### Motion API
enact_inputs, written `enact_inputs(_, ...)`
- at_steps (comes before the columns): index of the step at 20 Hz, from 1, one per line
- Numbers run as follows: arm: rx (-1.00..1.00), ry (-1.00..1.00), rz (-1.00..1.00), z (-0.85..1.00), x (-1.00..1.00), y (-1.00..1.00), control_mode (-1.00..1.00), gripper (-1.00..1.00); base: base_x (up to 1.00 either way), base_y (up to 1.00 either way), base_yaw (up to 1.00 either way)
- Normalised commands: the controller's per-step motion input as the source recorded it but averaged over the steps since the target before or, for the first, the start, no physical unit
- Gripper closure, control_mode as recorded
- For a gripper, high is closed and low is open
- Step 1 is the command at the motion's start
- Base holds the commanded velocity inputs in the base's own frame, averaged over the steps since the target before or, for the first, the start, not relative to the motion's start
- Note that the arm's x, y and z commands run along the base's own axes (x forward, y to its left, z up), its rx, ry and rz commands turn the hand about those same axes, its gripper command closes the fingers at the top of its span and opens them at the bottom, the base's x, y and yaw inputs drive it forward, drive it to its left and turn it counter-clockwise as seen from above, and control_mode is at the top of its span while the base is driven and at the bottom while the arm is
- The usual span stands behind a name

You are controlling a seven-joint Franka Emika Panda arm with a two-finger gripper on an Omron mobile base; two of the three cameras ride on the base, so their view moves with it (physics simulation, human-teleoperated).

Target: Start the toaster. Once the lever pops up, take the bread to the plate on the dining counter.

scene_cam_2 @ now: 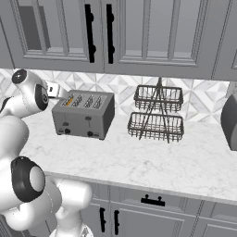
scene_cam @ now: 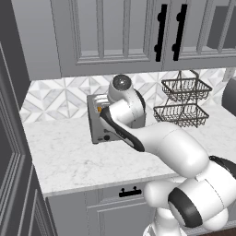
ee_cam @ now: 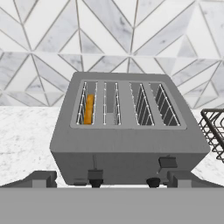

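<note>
The grey four-slot toaster [ee_cam: 127,148] stands on the marble counter against the tiled wall, also seen from the base [scene_cam_2: 85,113] and partly behind my arm [scene_cam: 97,122]. The bread [ee_cam: 89,109] sits upright in its leftmost slot, with an orange-tan edge showing. On the front face, the left black lever [ee_cam: 94,174] sits lower than the right lever [ee_cam: 167,162]. My gripper [ee_cam: 111,180] is open wide, just in front of and above the toaster's front, with nothing between its fingertips [ee_cam: 41,178]. The plate and the dining counter are out of view.
A two-tier black wire basket rack [scene_cam_2: 157,115] stands right of the toaster, also in the hand view [ee_cam: 214,131]. A dark appliance [scene_cam_2: 230,121] sits at the far right. Grey upper cabinets [scene_cam_2: 115,32] hang low overhead. Bare counter [scene_cam_2: 139,162] lies in front.
</note>
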Motion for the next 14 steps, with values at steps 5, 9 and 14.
enact_inputs(5, 0.00, 0.00, 0.00, 0.00, 0.00, 0.00, -1.00, -1.00, 0.00, 0.00, 0.00)
enact_inputs(9, 0.00, 0.00, 0.00, 0.00, 0.00, 0.00, -1.00, -1.00, 0.00, 0.00, 0.00)
enact_inputs(14, 0.00, 0.00, 0.00, 0.00, 0.00, 0.00, -1.00, -1.00, 0.00, 0.00, 0.00)
